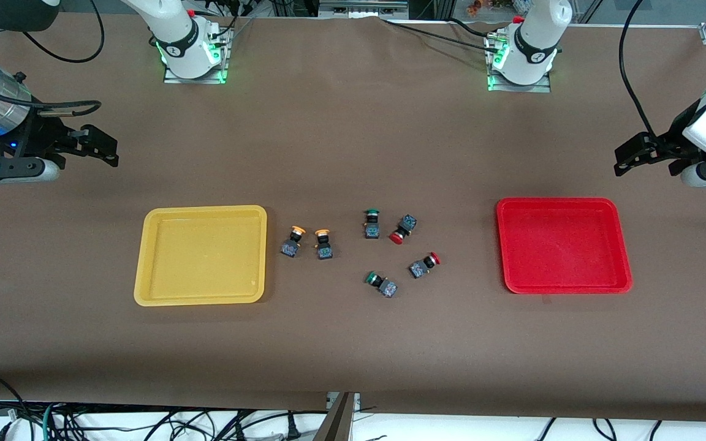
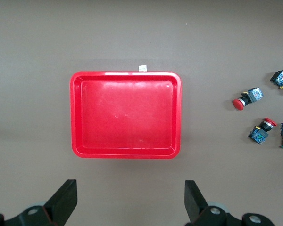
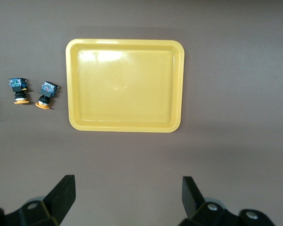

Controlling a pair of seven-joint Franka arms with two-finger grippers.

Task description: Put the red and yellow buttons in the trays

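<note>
Two yellow-capped buttons lie on the table beside the empty yellow tray. Two red-capped buttons lie nearer the empty red tray. My right gripper is open and empty, raised over the table at the right arm's end. Its wrist view shows it, the yellow tray and both yellow buttons. My left gripper is open and empty, raised at the left arm's end. Its wrist view shows it, the red tray and the red buttons.
Two green-capped buttons lie among the red ones in the middle of the table. The brown table cover runs wide around both trays. Cables hang past the table edge nearest the front camera.
</note>
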